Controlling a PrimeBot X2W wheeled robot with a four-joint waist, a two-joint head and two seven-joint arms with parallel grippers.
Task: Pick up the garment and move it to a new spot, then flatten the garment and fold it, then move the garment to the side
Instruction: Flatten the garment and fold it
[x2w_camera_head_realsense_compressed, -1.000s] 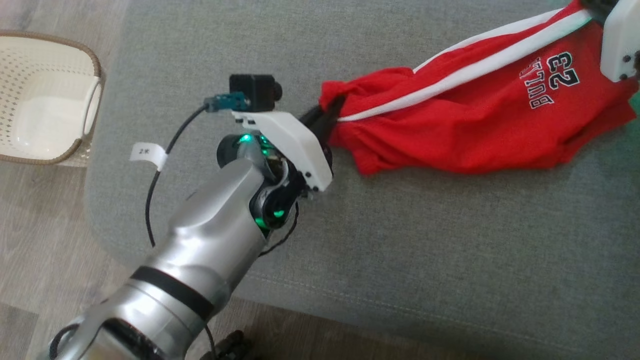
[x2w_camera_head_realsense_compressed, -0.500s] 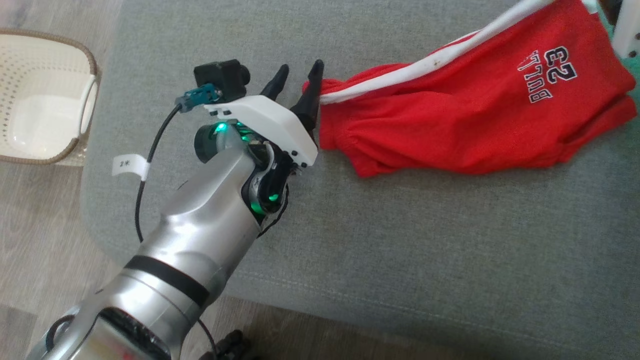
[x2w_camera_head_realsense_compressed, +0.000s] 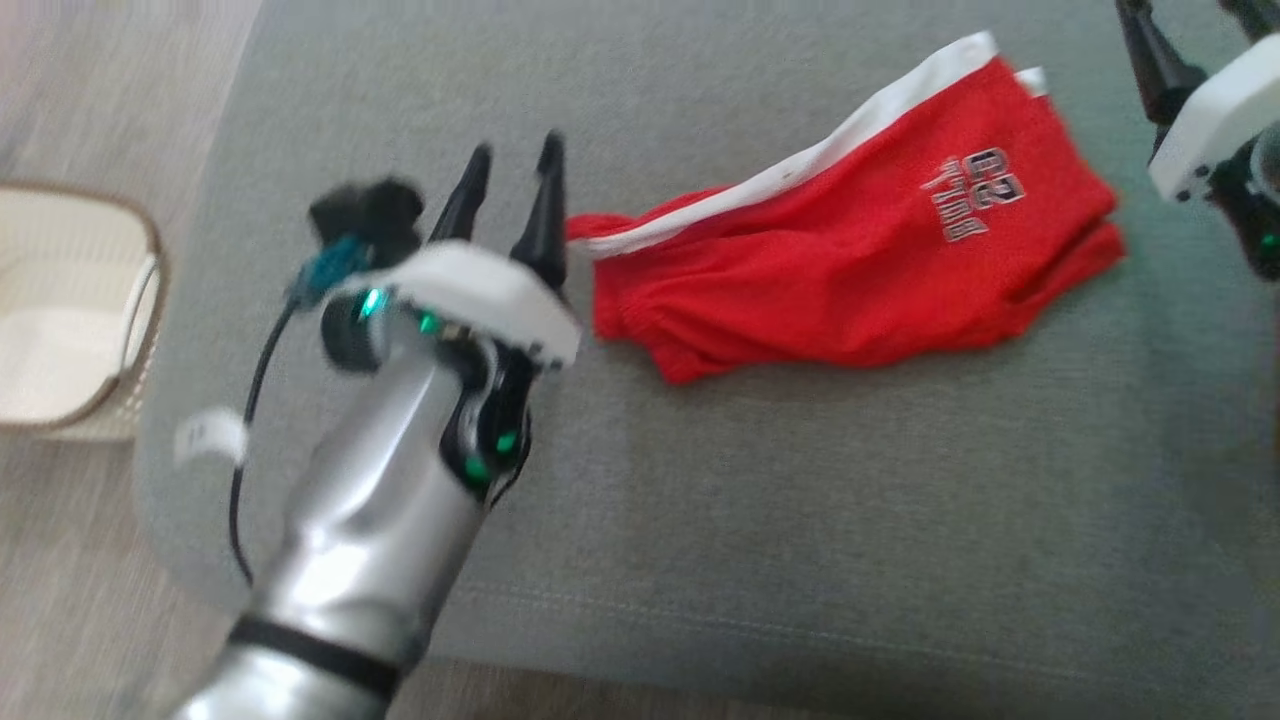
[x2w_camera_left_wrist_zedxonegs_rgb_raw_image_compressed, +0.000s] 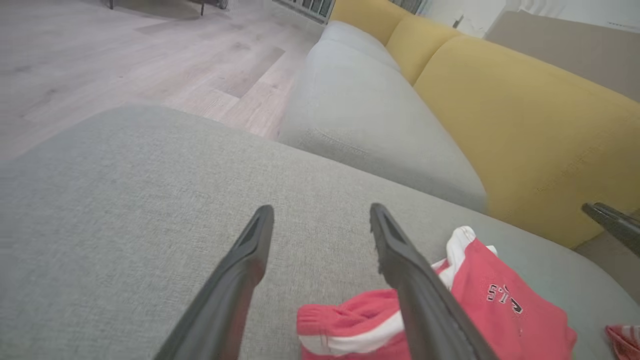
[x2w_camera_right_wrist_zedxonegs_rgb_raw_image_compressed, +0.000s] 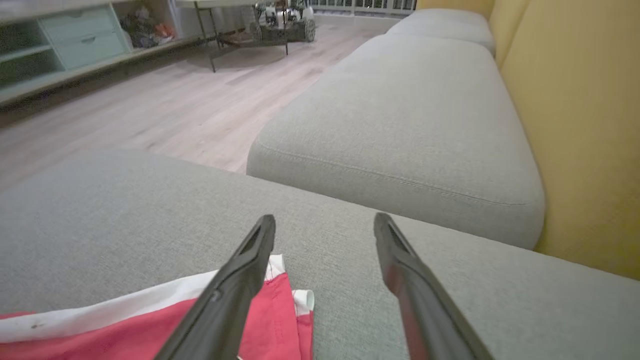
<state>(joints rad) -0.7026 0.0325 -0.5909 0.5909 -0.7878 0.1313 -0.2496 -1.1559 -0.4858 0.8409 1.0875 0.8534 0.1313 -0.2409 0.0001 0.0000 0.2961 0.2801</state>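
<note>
Head view: red garment (x2w_camera_head_realsense_compressed: 850, 270) lies on grey sofa cushion (x2w_camera_head_realsense_compressed: 700, 520), 1 o'clock. Left claw (x2w_camera_head_realsense_compressed: 510, 190) apart, empty, at its 9 o'clock, maybe touching hem (blurred). Right claw (x2w_camera_head_realsense_compressed: 1190, 40) apart, empty, 2 o'clock.

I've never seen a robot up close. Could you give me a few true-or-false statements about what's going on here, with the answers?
1. The red shorts lie on the grey cushion. True.
2. The left pincer is clamped on the shorts. False: it is open and holds nothing.
3. White lettering is printed on the shorts. True.
4. The pale basket stands on the cushion. False: it stands on the wooden floor beside the cushion.
5. The right pincer is shut. False: it is open, near one end of the shorts.
</note>
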